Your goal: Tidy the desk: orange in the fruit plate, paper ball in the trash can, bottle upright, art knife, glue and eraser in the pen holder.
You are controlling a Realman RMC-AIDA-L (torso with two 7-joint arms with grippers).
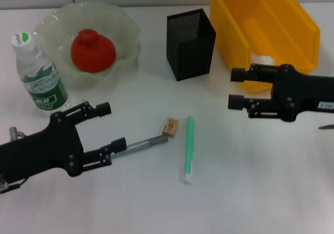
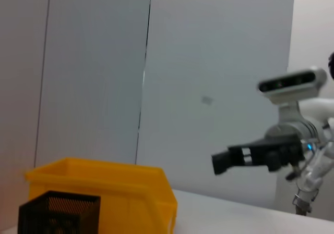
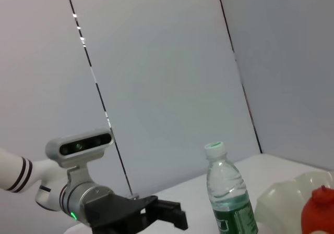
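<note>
The orange (image 1: 93, 50) lies in the pale green fruit plate (image 1: 123, 20) at the back left. Beside it the bottle (image 1: 38, 72) stands upright. On the table in the middle lie the grey art knife (image 1: 142, 144), the tan eraser (image 1: 170, 126) and the green glue (image 1: 188, 149). My left gripper (image 1: 111, 126) is open, and its near fingertip is high above the knife's end. The black mesh pen holder (image 1: 190, 44) stands behind them. My right gripper (image 1: 236, 88) hangs open in front of the yellow trash can (image 1: 292, 15), where a white paper ball (image 1: 263, 60) shows partly.
The left wrist view shows the trash can (image 2: 104, 189), the pen holder (image 2: 57, 213) and the right gripper (image 2: 229, 160) farther off. In the right wrist view I see the bottle (image 3: 227, 197), the plate (image 3: 282, 202), the orange (image 3: 318, 210) and the left gripper (image 3: 175, 217).
</note>
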